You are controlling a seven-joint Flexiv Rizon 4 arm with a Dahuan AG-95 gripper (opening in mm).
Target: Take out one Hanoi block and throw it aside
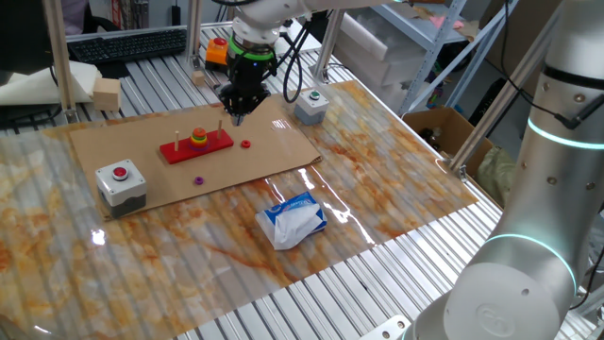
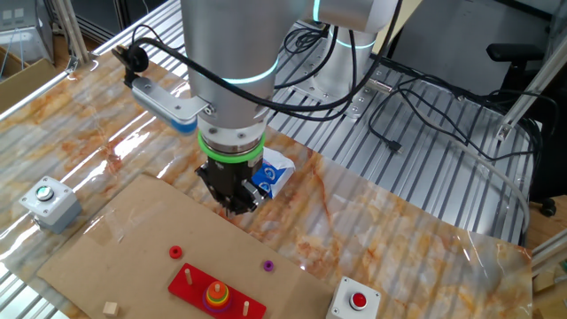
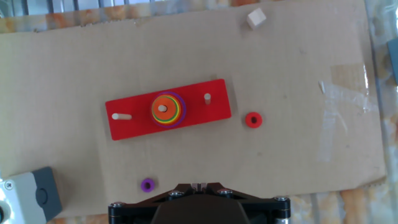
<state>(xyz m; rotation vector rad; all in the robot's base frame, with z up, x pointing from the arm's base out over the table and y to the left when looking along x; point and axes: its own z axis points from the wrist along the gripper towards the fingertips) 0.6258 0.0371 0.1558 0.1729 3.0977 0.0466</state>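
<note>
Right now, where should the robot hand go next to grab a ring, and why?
Probably sideways until it is over the middle peg, then down. The gripper hangs in the air beside the red base, holding nothing, and the orange top ring sits on the stack there. The jaws are closed.

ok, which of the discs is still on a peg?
The orange disc, top of the stack on the base's middle peg. The red and purple discs lie loose on the cardboard.
</note>
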